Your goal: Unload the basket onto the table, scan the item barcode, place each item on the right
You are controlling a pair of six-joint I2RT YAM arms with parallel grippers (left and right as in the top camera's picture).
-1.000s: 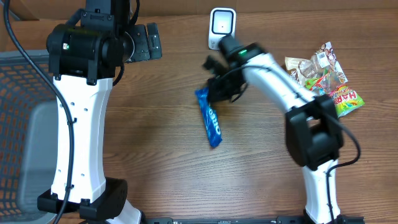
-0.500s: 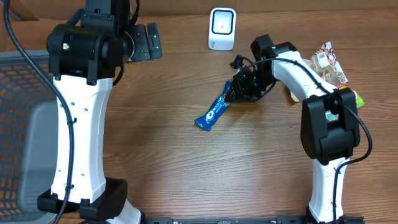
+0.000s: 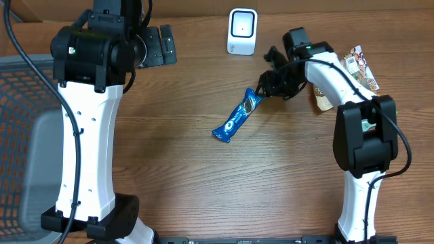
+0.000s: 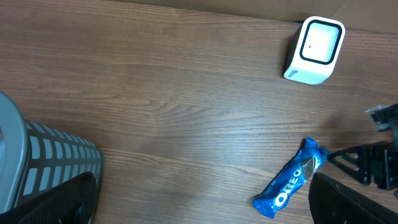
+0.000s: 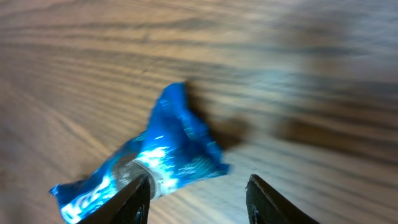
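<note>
A blue Oreo pack (image 3: 237,116) lies slanted on the wooden table, below and a little left of the white scanner (image 3: 242,31). My right gripper (image 3: 266,87) is just past the pack's upper right end, open. In the right wrist view the pack's crimped end (image 5: 165,152) lies in front of the left finger (image 5: 134,199), with nothing clamped between the fingers. My left gripper (image 3: 159,44) hangs wide open at the back left, far from the pack. The left wrist view shows the Oreo pack (image 4: 292,180) and the scanner (image 4: 316,42). No barcode shows on the Oreo pack.
Several candy packets (image 3: 356,78) lie at the right edge beside the right arm. A grey mesh basket (image 3: 20,135) stands at the far left, with its corner (image 4: 43,162) in the left wrist view.
The right gripper swung the pack round toward the right, then opened and let it go on the table. It has drawn back a little up and right. The left arm has not moved.
</note>
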